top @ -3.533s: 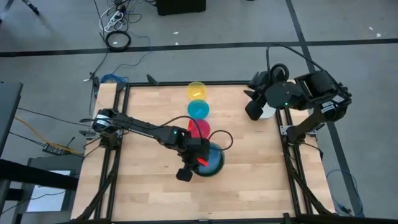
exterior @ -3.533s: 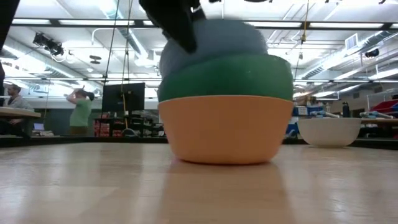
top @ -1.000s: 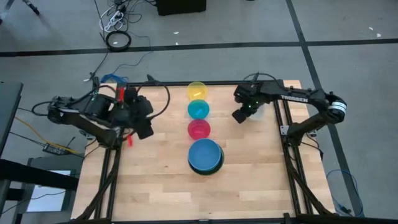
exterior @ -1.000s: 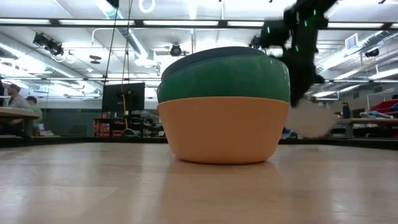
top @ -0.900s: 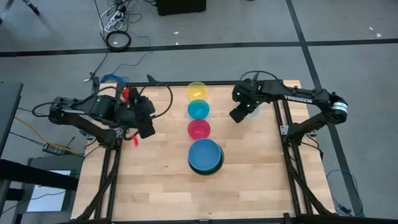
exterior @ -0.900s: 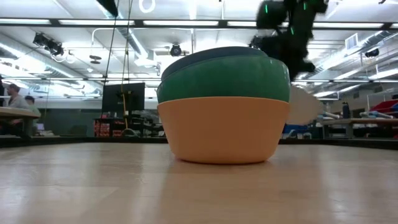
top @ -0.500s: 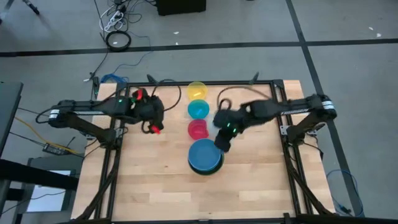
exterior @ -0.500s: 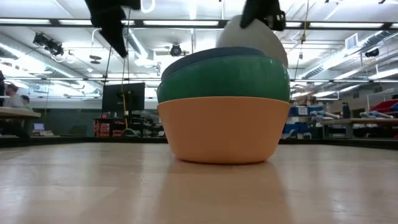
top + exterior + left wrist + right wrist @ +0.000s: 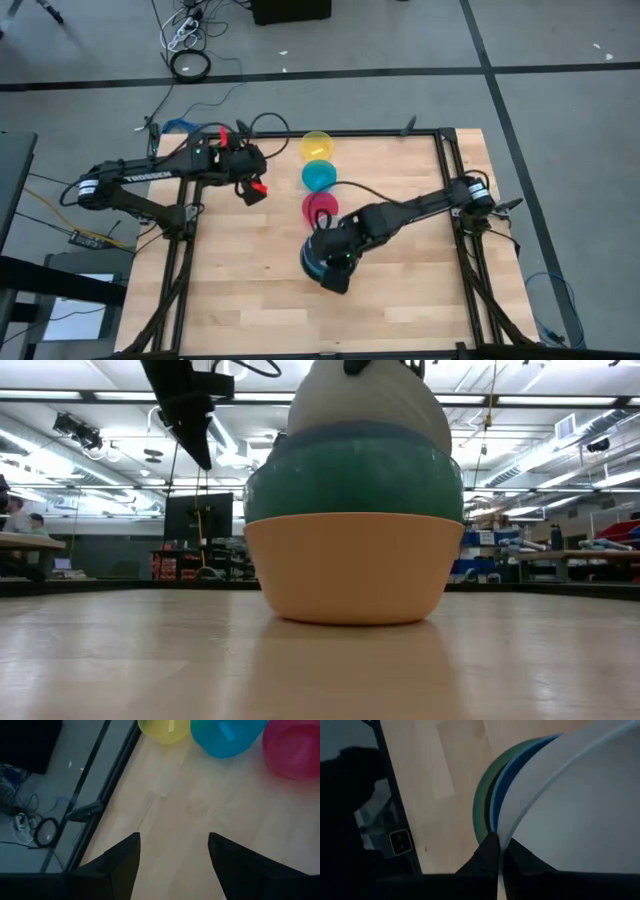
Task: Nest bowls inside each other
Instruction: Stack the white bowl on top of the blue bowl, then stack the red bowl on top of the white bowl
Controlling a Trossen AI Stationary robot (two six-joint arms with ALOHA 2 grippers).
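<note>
High view | right gripper (image 9: pixel 333 268) lower centre, pinching white bowl (image 9: pixel 365 398) rim, bowl tilted over stack (image 9: pixel 352 530) | left gripper (image 9: pixel 252 190) upper left, spread, empty

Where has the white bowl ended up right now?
The white bowl sits atop the stack of bowls near the table's front middle, pinched at its rim by the right gripper, just in front of the magenta bowl.

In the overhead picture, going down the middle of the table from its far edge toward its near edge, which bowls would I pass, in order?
Yellow bowl → cyan bowl → magenta bowl → the stack of bowls, where the right gripper holds the white bowl by its rim.
</note>
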